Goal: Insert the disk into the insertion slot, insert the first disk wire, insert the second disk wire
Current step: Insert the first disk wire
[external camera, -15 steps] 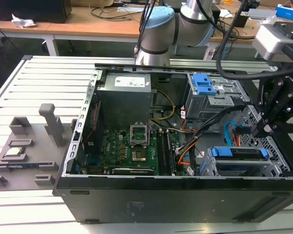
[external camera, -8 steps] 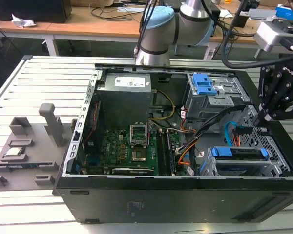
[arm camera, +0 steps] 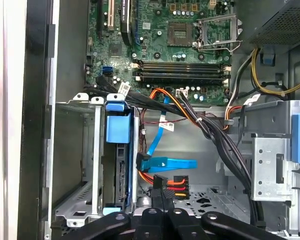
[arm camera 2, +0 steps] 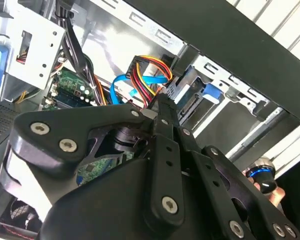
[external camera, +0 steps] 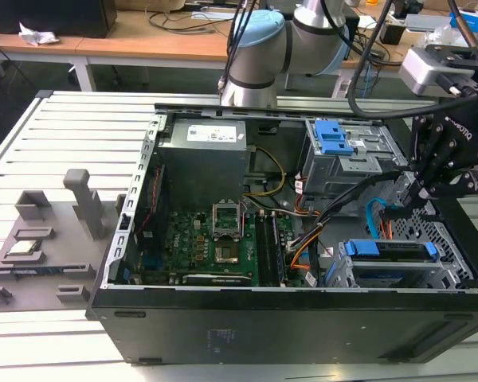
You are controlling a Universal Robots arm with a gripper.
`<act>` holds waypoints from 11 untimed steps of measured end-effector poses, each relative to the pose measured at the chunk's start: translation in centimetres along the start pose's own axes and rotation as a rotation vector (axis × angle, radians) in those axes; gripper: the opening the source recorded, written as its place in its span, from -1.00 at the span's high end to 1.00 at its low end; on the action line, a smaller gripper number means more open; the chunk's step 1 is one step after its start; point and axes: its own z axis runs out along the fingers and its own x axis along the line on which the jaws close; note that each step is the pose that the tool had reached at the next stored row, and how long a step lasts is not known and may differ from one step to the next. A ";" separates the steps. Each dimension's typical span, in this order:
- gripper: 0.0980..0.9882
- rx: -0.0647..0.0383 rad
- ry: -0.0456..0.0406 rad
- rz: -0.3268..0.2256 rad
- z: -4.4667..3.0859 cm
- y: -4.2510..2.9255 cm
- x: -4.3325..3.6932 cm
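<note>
The disk (arm camera: 121,170) stands inside the insertion slot (arm camera: 72,165), its blue carrier (arm camera: 116,129) at the bay's mouth; in the exterior view the disk (external camera: 392,249) lies in the perforated cage (external camera: 454,239) at the case's near right corner. My gripper (arm camera: 160,194) is shut on a black plug (arm camera: 159,181) with red, yellow and orange wires, right beside the disk's rear edge. A blue flat cable (arm camera: 166,162) ends against that same edge just above the plug. In the exterior view the gripper (external camera: 417,193) hangs over the cage. The second wrist view has its fingers (arm camera 2: 165,117) by the coloured wires (arm camera 2: 149,75).
A grey cage with a blue tab (external camera: 334,137) stands behind the gripper. Black cable bundles (arm camera: 215,135) cross between the motherboard (arm camera: 175,45) and the bay. Case walls (arm camera: 37,120) close in the side. Grey fixtures (external camera: 40,239) sit on the table at the exterior view's left.
</note>
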 end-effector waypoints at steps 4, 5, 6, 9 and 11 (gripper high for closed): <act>0.83 0.000 0.0000 0.000 0.04 0.00 0.00; 0.69 0.000 -0.0001 0.000 0.05 0.00 0.00; 0.54 0.000 -0.0001 0.000 0.05 0.00 0.00; 0.54 0.000 0.0035 0.000 0.61 0.35 -0.06; 0.54 0.000 0.0120 0.001 1.27 0.44 -0.11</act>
